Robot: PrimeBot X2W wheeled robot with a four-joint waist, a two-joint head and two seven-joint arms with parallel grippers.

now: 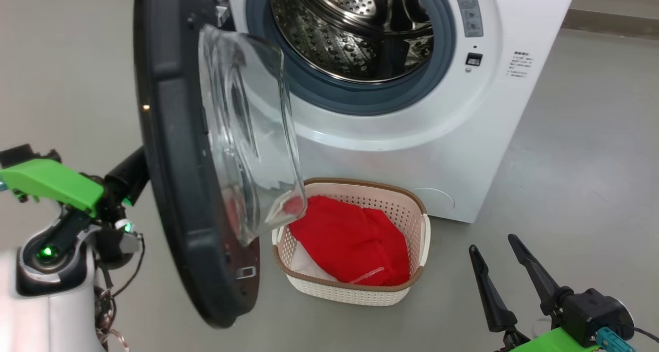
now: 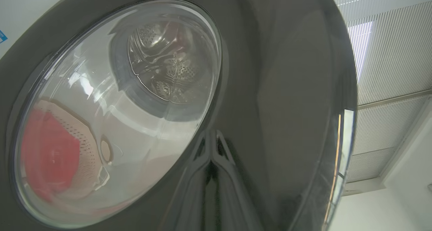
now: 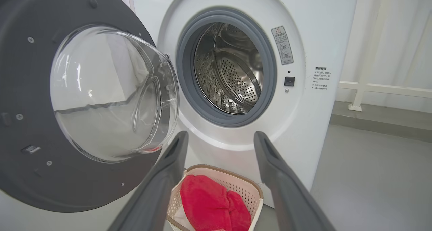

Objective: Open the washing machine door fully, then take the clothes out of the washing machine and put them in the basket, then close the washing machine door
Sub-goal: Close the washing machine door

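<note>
The door (image 1: 175,187) stands swung out from the washer (image 1: 463,151), hinged at the head view's left and nearly edge-on to that camera. Its glass bowl bulges toward the basket (image 1: 406,203). The bowl's lower lip overlaps the basket's left corner in that view; I cannot tell if they touch. The basket sits on the floor (image 1: 566,161) close against the washer's front, below the grey gasket (image 1: 360,97), and the red clothes (image 1: 355,239) lie heaped inside it. The steel drum (image 1: 350,28) shows through the open mouth. Bare grey floor runs right of the washer and basket, and between the basket and the right gripper (image 1: 492,242).

The left arm (image 1: 56,187) reaches in from the lower left to the door's outer face, its forward end hidden behind the black rim. In the left wrist view the left gripper (image 2: 211,163) is right at that glossy rim, dark on dark, and it is closed. The right gripper hangs low at the right, well clear of the door, with its fingers spread wide and holding nothing. In its own view they frame the basket.
</note>
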